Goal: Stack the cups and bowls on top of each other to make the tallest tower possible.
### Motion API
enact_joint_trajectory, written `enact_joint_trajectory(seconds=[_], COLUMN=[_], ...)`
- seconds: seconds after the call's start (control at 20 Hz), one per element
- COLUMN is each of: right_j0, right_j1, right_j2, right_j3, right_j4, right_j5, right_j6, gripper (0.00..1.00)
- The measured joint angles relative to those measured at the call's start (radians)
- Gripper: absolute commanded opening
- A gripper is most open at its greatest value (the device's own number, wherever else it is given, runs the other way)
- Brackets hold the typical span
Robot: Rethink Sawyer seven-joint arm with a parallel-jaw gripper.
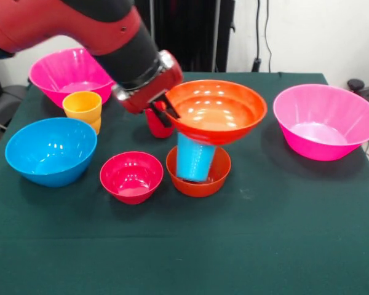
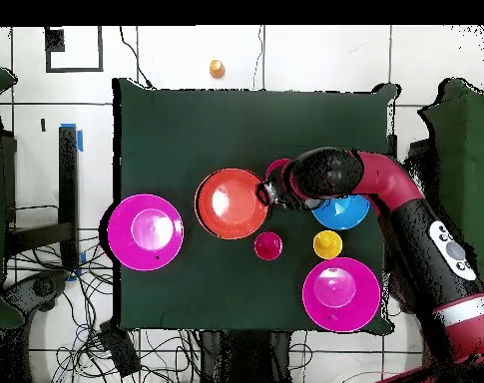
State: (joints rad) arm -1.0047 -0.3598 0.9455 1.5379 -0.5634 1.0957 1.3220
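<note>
The red and black arm reaches down over the dark green cloth-covered worktop (image 1: 246,258), and its tool (image 1: 163,110) is pinched on the near-left rim of the wide shallow glossy orange plastic bowl (image 1: 218,109), one black finger inside the rim and one outside. That bowl is held right way up above the blue plastic tumbler (image 1: 194,158), tilted slightly. The blue tumbler stands mouth up inside the small orange plastic bowl (image 1: 200,179), which rests on the cloth near the middle of the worktop.

Just to the left of the small orange bowl in the front view lies the small crimson plastic bowl (image 1: 131,177), open side up and apart from it. Further left sits the medium blue plastic bowl (image 1: 51,151). Behind the blue bowl, the yellow plastic tumbler (image 1: 82,106) is nested in another orange-yellow cup, of which only a lower edge shows. A large pink plastic bowl (image 1: 71,74) stands at the far left corner, partly hidden by the arm; the second large pink bowl (image 1: 326,121) stands alone on the right side, well apart from the rest. A red plastic tumbler (image 1: 157,125) shows just behind the tool, mostly covered by it.

In the overhead view the wide orange bowl (image 2: 231,203) hides the tumbler and small bowl beneath it.
</note>
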Motion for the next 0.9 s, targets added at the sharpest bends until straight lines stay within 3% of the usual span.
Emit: enact_joint_trajectory(seconds=[0.15,0.45,0.9], right_j0=[-0.04,-0.056,-0.045], right_j1=[0.0,-0.003,-0.004], right_j2=[0.01,0.012,0.012], right_j3=[0.0,0.0,-0.002], right_j4=[-0.008,-0.01,-0.017], right_j5=[0.0,0.009,0.079], right_j6=[-0.121,-0.227,-0.277], gripper=[0.0,0.0,0.0])
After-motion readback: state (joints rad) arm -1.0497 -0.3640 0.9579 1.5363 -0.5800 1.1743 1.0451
